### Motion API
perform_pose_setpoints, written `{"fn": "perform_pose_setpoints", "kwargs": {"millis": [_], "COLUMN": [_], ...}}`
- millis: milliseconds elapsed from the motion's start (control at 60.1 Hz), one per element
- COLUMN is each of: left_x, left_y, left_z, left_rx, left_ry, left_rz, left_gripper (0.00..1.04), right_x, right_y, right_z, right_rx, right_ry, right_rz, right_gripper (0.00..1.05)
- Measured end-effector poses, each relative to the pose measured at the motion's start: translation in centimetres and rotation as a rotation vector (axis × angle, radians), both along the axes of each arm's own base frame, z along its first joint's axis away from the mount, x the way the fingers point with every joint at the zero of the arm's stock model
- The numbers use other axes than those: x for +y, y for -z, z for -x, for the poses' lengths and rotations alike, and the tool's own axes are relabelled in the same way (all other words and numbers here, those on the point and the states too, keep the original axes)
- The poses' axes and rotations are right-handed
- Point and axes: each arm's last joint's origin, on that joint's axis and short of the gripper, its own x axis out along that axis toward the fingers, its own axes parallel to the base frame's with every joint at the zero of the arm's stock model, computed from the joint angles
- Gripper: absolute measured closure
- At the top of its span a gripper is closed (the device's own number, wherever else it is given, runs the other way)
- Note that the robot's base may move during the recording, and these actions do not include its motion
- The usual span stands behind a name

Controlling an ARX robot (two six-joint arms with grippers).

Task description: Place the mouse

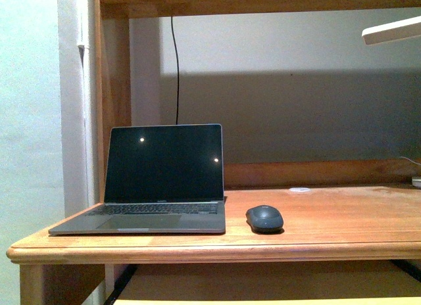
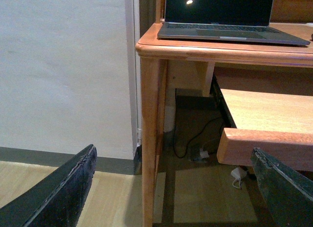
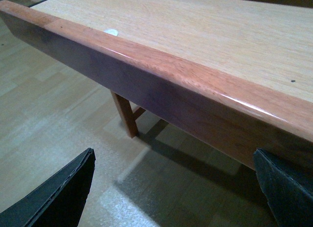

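Note:
The dark grey-black mouse [image 1: 264,218] rests on the wooden desk [image 1: 342,219], just right of the open laptop [image 1: 158,183]. Neither arm shows in the front view. My left gripper [image 2: 176,188] is open and empty, low below the desk's front left corner, facing the desk leg [image 2: 150,139]; the laptop [image 2: 230,14] shows at the top of that view. My right gripper [image 3: 176,192] is open and empty, low above the floor beside the front rail of a pull-out wooden shelf [image 3: 161,75]. A sliver of the mouse is in the left wrist view, at the right edge.
A small flat white disc [image 1: 300,189] lies on the desk behind the mouse. A black cable [image 1: 176,68] runs down the wall behind the laptop. A lamp head [image 1: 392,30] hangs at the top right. Cables and an adapter [image 2: 238,174] lie on the floor under the desk.

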Motion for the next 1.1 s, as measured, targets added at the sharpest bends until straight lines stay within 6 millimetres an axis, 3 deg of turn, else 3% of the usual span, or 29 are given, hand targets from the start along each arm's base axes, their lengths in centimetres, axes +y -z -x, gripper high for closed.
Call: {"fn": "perform_pose_setpoints", "kwargs": {"millis": [582,931,1098], "left_x": [0.0,0.0,0.0], "left_y": [0.0,0.0,0.0], "left_z": [0.0,0.0,0.0], "left_rx": [0.000,0.000,0.000], "left_ry": [0.000,0.000,0.000], "left_rz": [0.000,0.000,0.000], "left_gripper": [0.08,0.08,0.08], "right_x": [8.7,13.4,15.2], "right_y": [-1.1,-1.9,-1.6], "right_z": [-9.8,-13.7,-14.5], "right_rx": [-0.056,-0.078,-0.068], "right_ry": [0.195,0.244,0.246], "right_rz": [0.049,0.049,0.058], "right_gripper": [0.07,0.07,0.07]}}
